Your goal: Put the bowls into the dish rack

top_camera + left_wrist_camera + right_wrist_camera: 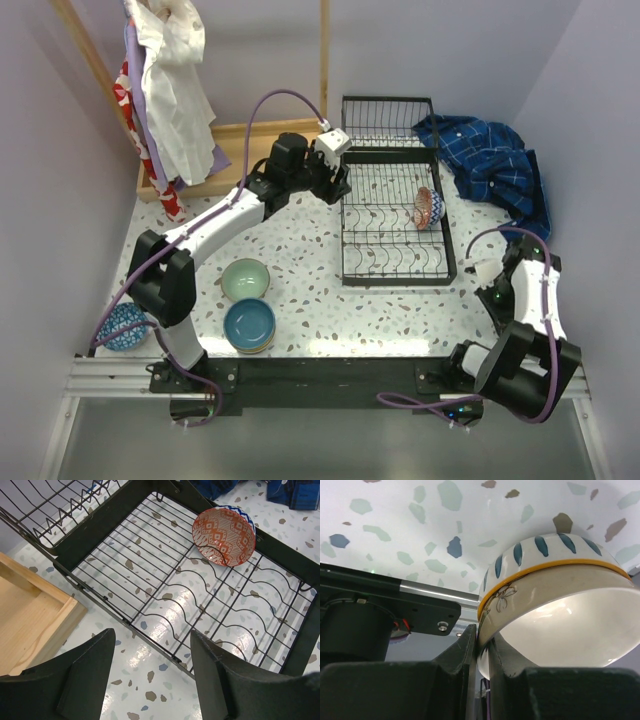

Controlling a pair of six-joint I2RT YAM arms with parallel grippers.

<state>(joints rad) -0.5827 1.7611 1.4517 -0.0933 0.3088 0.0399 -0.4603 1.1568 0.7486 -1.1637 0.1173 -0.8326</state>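
Inside the right end effector (481,644) sits a bowl (555,595).

The overhead camera sits above and behind the arm bases, looking down on the whole desk (310,300). The left wrist camera peers past its left claw (150,652) onto the dish rack (105,530) just ahead, which the overhead view shares. The right wrist camera looks along the right claw (482,642), hard against the striped bowl (555,605) it pinches.

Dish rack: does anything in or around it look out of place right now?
Nothing spilled or broken. The red-orange patterned bowl stands on edge at the right side of the dish rack. Only a crumpled blue plaid cloth lies close to its far right corner.
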